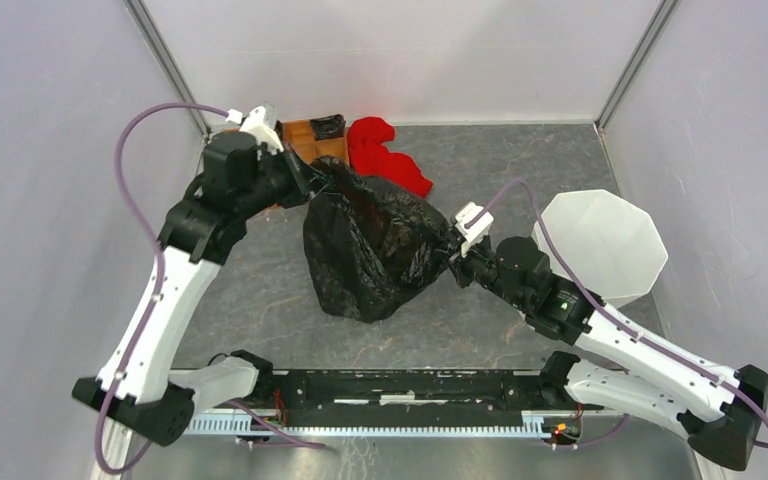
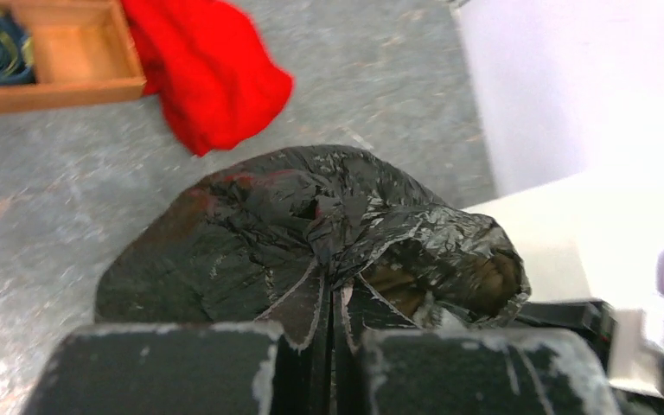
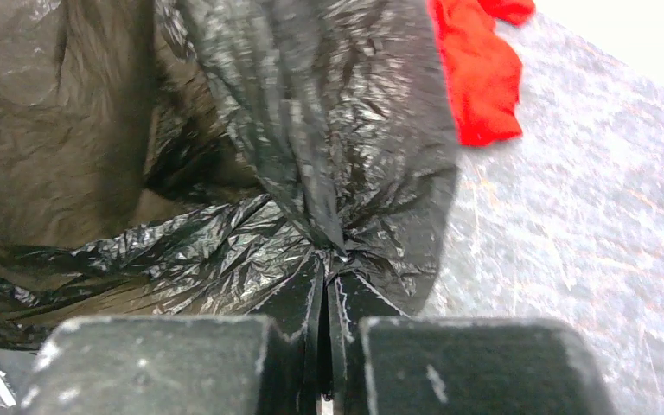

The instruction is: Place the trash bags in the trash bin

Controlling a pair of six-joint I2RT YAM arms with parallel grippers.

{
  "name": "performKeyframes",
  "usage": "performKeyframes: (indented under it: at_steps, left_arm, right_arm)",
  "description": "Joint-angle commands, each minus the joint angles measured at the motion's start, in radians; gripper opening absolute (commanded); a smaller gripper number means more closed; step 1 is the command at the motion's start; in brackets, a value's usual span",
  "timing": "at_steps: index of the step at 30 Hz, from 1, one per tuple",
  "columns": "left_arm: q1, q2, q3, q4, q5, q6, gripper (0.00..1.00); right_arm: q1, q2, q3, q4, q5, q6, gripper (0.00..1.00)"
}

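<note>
A glossy black trash bag hangs stretched between my two grippers over the middle of the table. My left gripper is shut on its far left corner; in the left wrist view the film bunches at the fingertips. My right gripper is shut on its right edge; in the right wrist view the bag opens into a hollow on the left. The white trash bin stands at the right, just past my right wrist, mouth open. It shows pale at the right of the left wrist view.
A red cloth heap lies at the back centre, next to a brown wooden compartment tray holding a dark item. White walls enclose the table on three sides. Red cloth also shows in both wrist views.
</note>
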Motion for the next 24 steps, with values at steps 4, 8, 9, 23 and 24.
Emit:
performKeyframes:
  at_steps: [4, 8, 9, 23, 24]
  left_arm:
    - [0.001, 0.036, -0.006, 0.009, -0.023, -0.056, 0.02]
    - [0.001, 0.086, -0.004, 0.03, 0.066, -0.038, 0.02]
    - [0.001, 0.092, 0.0, 0.027, 0.064, -0.028, 0.02]
    - [0.001, 0.063, 0.086, -0.092, -0.113, 0.244, 0.02]
    - [0.001, 0.061, 0.09, -0.097, -0.106, 0.258, 0.02]
  right_arm:
    - [0.001, 0.025, 0.03, -0.037, 0.107, -0.091, 0.09]
    - [0.001, 0.086, 0.082, -0.056, 0.099, -0.118, 0.1]
    - [0.002, 0.097, 0.092, -0.06, 0.103, -0.122, 0.1]
    - [0.001, 0.173, 0.27, -0.194, 0.269, -0.014, 0.19]
    - [0.001, 0.179, 0.288, -0.212, 0.299, -0.008, 0.2]
